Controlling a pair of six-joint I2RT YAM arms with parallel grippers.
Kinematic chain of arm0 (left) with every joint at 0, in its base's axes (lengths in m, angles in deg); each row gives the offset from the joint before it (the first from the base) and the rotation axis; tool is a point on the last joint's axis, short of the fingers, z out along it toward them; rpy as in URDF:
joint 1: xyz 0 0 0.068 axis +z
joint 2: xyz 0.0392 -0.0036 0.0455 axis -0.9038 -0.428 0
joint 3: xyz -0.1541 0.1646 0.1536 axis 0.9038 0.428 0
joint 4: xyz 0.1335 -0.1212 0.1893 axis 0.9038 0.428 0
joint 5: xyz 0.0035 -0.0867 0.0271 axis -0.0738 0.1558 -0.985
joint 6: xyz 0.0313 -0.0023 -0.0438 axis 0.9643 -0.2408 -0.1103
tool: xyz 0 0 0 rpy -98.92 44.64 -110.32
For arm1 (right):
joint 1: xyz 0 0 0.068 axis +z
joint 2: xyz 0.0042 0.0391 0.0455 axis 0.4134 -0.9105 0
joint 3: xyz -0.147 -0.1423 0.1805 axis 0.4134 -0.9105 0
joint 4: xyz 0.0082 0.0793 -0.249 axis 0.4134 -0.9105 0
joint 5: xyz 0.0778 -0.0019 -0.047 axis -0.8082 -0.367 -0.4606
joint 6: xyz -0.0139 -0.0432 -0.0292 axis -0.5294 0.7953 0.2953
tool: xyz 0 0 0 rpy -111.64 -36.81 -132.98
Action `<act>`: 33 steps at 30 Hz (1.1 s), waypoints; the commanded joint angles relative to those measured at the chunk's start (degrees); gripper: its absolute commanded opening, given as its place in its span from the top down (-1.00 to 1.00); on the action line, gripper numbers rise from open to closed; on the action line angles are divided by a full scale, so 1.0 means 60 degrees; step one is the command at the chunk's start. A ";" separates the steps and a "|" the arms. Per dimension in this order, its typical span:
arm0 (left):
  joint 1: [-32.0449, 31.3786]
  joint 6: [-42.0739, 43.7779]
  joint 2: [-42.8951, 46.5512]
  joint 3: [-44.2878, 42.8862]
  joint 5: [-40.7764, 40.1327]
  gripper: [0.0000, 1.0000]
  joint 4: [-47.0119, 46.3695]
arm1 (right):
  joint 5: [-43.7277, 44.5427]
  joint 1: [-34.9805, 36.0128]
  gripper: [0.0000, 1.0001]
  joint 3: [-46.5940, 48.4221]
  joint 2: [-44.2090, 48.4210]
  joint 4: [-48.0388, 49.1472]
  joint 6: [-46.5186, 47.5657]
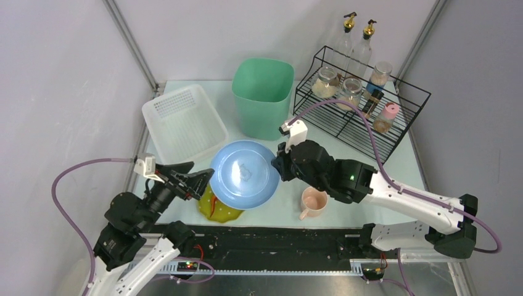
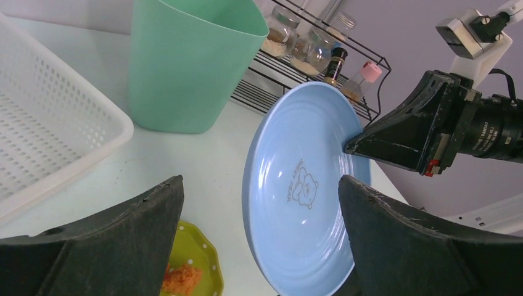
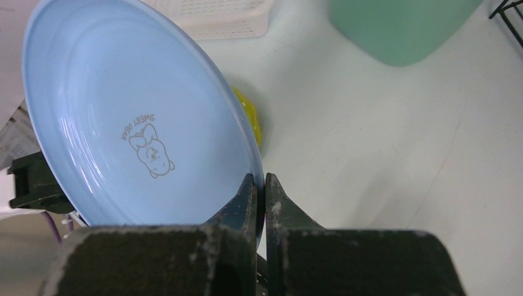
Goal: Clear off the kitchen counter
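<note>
1. Kitchen counter (image 1: 285,206): smooth and pale. The right gripper and arm fill the room from 3 o'clock of the blue plate (image 1: 243,174) out to the wire rack (image 1: 351,126). Green bin (image 1: 262,95) at 12, white basket (image 1: 148,114) at 10, pink mug (image 1: 314,200) at 4.
2. Right gripper (image 1: 275,165) comes in from 3 o'clock, jaws pinched on the plate rim. The plate is tilted above the yellow dish (image 1: 219,209) at 7.
3. Left gripper (image 1: 202,172) at 9, jaws spread wide, holding nothing.
4. Plate is glossy, round, with a bear print. Basket is perforated plastic.

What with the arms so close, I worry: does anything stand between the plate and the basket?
Nothing visible directly. The open left gripper sits at the left rim of the plate, just nearer than the basket, and could crowd that path.
</note>
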 commanded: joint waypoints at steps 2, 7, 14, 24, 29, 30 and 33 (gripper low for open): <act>-0.0047 -0.0371 -0.0418 -0.0084 0.0250 -0.97 -0.0249 | -0.0211 0.0136 1.00 0.0126 0.0247 0.0737 -0.0481; -0.0054 -0.0513 -0.0810 0.0137 0.0567 -0.97 -0.0177 | -0.0243 0.0232 1.00 0.0131 0.0275 0.1197 -0.0495; -0.0054 -0.0375 -0.1176 0.0187 0.0930 -0.80 0.0081 | -0.0049 0.0265 1.00 0.0130 0.0267 0.1408 -0.0385; -0.0056 -0.0311 -0.1116 0.0221 0.0565 0.04 0.0422 | 0.0518 0.0274 1.00 0.0123 0.0208 0.1186 -0.0257; -0.0056 -0.0358 -0.1208 0.0222 0.0505 0.56 0.0510 | 0.0684 0.0284 1.00 0.0128 0.0072 0.1178 -0.0292; -0.0053 -0.0371 -0.1223 0.0224 0.0496 0.83 0.0538 | 0.0710 0.0297 1.00 0.0122 0.0055 0.1180 -0.0289; -0.0056 -0.0474 -0.1292 0.0211 0.0324 0.99 0.0603 | 0.0921 0.0326 0.94 0.0116 0.0011 0.1120 -0.0313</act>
